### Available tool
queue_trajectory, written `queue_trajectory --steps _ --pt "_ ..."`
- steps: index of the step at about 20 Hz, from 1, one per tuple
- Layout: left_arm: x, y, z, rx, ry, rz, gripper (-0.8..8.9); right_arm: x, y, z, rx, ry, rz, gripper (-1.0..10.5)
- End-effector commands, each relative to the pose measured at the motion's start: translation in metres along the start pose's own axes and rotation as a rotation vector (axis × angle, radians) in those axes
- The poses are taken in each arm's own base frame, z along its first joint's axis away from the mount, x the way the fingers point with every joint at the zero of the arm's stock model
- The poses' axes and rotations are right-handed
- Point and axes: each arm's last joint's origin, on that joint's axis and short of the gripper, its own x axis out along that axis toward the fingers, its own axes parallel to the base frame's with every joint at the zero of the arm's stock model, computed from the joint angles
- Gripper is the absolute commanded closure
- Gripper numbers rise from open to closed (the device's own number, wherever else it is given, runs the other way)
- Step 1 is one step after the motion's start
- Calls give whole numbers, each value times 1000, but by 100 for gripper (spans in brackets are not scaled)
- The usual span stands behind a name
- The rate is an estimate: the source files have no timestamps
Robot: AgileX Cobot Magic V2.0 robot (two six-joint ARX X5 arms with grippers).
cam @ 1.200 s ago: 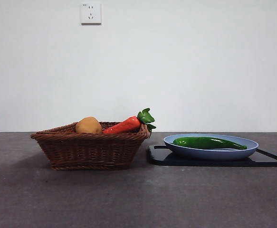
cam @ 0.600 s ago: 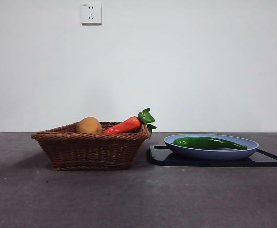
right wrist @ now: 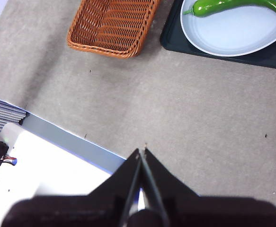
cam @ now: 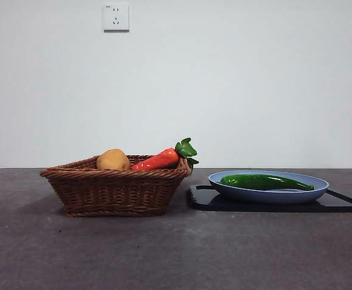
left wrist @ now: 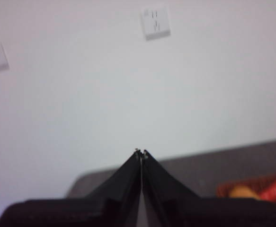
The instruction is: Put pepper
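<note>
The glossy dark-green pepper lies in a pale blue plate on a black board, right of the basket; it also shows in the right wrist view. The brown wicker basket holds a tan potato and a red-orange carrot. My left gripper is shut and empty, held high and facing the wall. My right gripper is shut and empty, high above the table's near edge, well away from the pepper. Neither gripper shows in the front view.
The plate and the basket show from above in the right wrist view. A white surface lies beyond the table's edge. A wall socket sits above the basket.
</note>
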Motion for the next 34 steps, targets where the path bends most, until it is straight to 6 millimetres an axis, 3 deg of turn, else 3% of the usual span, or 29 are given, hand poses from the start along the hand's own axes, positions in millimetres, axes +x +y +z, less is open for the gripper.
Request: queue_trajectory --steps 1,7,14,25,34 --pt "-6 -3 -27 -54 26 6 805 -3 2 4 -6 -19 0 936" --pt "-17 -12 -88 -112 89 6 805 -3 2 4 -6 -19 0 936" --pt "-19 -19 -126 -114 156 0 805 -3 2 4 -6 -19 0 936" --pt "-23 -22 -148 -148 309 -12 805 -3 2 4 -6 -19 0 936" --pt "-23 -22 -147 -148 293 -6 805 -3 2 4 -6 -19 0 936"
